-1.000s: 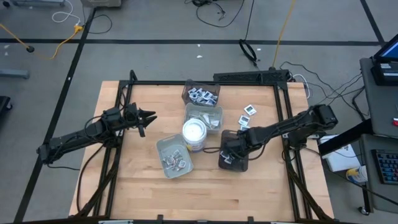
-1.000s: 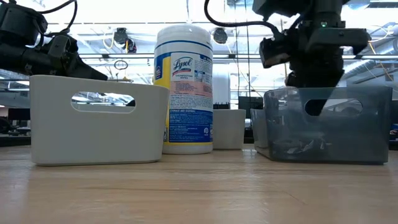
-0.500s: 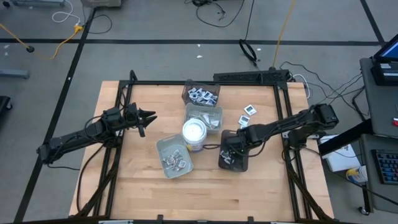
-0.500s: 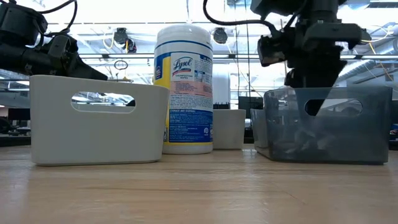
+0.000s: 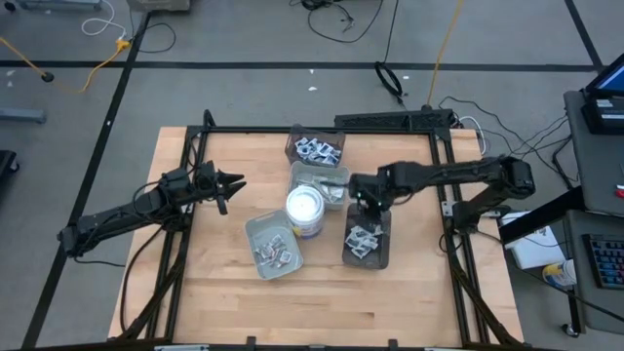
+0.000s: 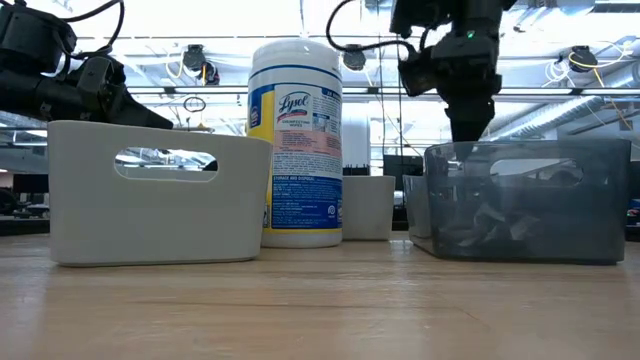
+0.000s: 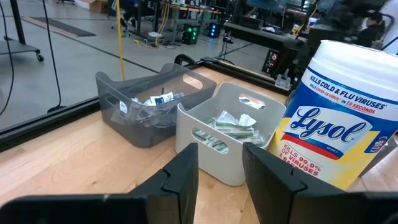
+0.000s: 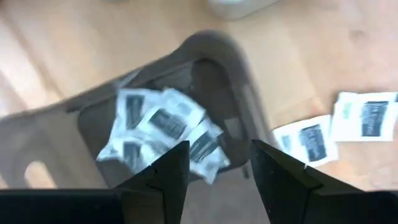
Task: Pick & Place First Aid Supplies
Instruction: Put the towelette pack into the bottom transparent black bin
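My right gripper is open and empty. It hangs above the far end of a dark translucent tray, as the low view also shows. Several square white packets with dark print lie in a heap on that tray's floor. Two more such packets lie loose on the table beyond the tray, and they also show in the right wrist view. My left gripper is open and empty, and waits left of the round white tub.
A white tray with pale green strips and a dark tray with packets stand behind the tub. A grey tray with packets stands near the tub on the near left. Bare wood lies along the near edge.
My right gripper has risen out of the dark tray and gone toward the table's far edge. The heap of white packets on the tray's floor, which it covered before, now shows.
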`<move>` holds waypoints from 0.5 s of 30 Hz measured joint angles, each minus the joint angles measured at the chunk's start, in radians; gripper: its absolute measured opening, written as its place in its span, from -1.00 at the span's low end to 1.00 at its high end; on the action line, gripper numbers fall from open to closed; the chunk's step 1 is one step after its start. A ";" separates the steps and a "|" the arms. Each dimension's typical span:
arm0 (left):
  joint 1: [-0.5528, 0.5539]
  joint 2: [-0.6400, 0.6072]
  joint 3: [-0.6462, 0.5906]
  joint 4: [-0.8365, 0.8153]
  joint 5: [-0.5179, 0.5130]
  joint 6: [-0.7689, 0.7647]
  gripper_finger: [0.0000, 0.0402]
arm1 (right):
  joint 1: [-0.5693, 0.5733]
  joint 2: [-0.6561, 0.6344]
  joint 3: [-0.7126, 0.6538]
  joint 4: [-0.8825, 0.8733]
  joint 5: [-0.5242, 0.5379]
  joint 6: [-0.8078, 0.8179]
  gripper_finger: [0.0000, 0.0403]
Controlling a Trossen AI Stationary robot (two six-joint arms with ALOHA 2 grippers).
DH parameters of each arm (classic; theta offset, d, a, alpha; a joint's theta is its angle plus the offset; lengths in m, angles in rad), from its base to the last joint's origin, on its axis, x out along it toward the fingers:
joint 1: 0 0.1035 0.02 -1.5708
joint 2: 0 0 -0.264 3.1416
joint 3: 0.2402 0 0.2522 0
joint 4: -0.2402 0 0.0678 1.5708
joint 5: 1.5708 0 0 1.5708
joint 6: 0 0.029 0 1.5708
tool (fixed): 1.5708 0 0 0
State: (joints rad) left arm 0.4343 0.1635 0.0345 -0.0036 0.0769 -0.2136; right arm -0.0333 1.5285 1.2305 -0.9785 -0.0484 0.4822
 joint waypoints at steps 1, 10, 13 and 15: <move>0.000 0.000 0.000 0.000 0.000 0.000 -0.36 | -0.021 -0.002 0.001 -0.004 0.003 -0.003 -0.19; 0.000 0.000 0.000 0.000 0.000 0.000 -0.36 | -0.249 -0.014 0.001 -0.051 0.052 -0.052 -0.27; 0.000 0.000 0.000 0.000 0.000 0.000 -0.36 | -0.328 -0.015 0.001 -0.059 0.052 -0.058 -0.28; 0.000 0.000 0.000 0.000 0.000 0.000 -0.36 | -0.378 -0.015 0.001 -0.062 0.052 -0.069 -0.29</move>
State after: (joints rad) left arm 0.4345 0.1635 0.0345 -0.0036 0.0769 -0.2134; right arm -0.4113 1.5139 1.2312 -1.0403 0.0038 0.4129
